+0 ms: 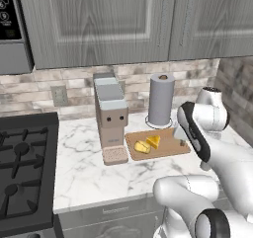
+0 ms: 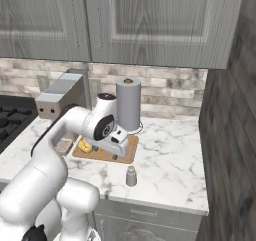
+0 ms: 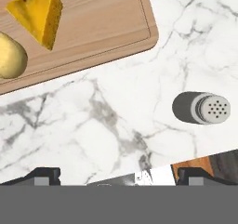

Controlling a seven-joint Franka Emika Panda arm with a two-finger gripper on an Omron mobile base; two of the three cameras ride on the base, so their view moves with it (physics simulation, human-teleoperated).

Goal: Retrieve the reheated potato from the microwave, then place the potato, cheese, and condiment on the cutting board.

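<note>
The tan cutting board lies on the marble counter. On it rest the pale-yellow potato and the orange cheese wedge, side by side. The condiment, a grey shaker with a perforated top, stands upright on the counter just off the board's front right corner. My gripper hovers above the board's right end and the counter, pointing down, open and holding nothing. A corner of the microwave with its keypad shows at the upper left.
A boxy coffee machine stands left of the board, with a paper towel roll behind it. A gas stove lies at the left. A dark side wall bounds the counter's right end.
</note>
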